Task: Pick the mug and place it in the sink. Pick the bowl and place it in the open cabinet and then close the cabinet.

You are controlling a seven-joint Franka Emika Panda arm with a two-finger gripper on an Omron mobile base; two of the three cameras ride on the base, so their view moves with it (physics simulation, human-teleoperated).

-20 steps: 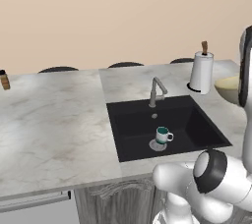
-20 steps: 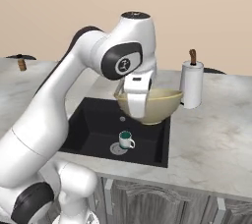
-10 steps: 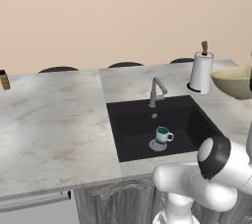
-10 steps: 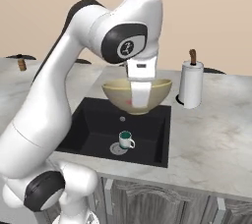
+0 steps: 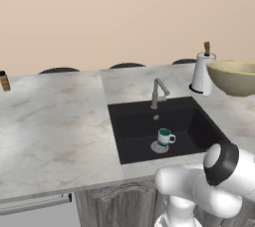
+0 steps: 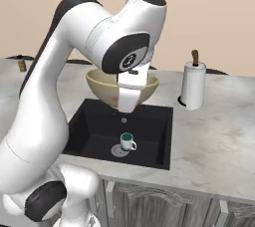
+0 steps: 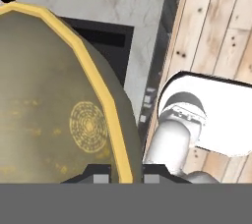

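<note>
The mug (image 5: 165,136) sits in the sink (image 5: 134,136). The gripper (image 7: 125,173) pinches the bowl's (image 6: 102,85) rim, up high. The cabinet job is left.

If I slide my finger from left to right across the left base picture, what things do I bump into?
Small brown bottle → grey angular faucet → white mug with teal inside → white paper towel roll → wide tan bowl.
</note>
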